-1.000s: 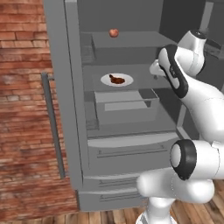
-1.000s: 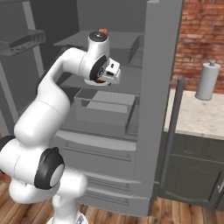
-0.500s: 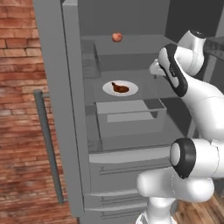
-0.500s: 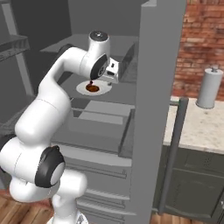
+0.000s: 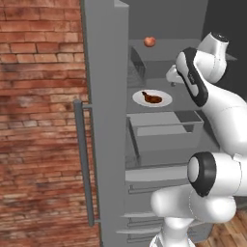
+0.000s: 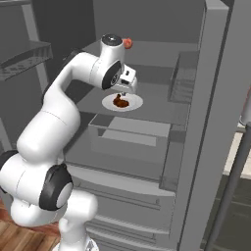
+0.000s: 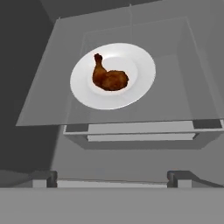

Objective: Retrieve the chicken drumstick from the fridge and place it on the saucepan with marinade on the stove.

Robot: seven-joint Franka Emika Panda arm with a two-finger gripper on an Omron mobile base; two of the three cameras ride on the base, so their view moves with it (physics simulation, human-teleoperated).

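Left base view: we see the fridge [image 5: 107, 120] open, and the chicken drumstick [image 5: 152, 98] lying on a white plate [image 5: 164, 102] on a grey shelf, down and to the side of the pincer [image 5: 171, 76]; a red apple [image 5: 149, 42] sits on the shelf above, well apart.

Right base view: the pincer [image 6: 124, 91] hangs just above the chicken drumstick [image 6: 120, 102] and its white plate [image 6: 134, 103], not touching either; a drawer bin [image 6: 128, 136] lies below the shelf.

Hand view: the chicken drumstick [image 7: 109, 77] lies straight ahead of the pincer [image 7: 112, 176], near the plate's middle.

Long axis: we judge it slanted, narrow bone end up and to the left in this view, thick end down and to the right.

Pincer state: released, the two dark tips stand wide apart with nothing between them.

Coming move: we judge it a straight descent onto the thick end, jaws set across the slanted axis.
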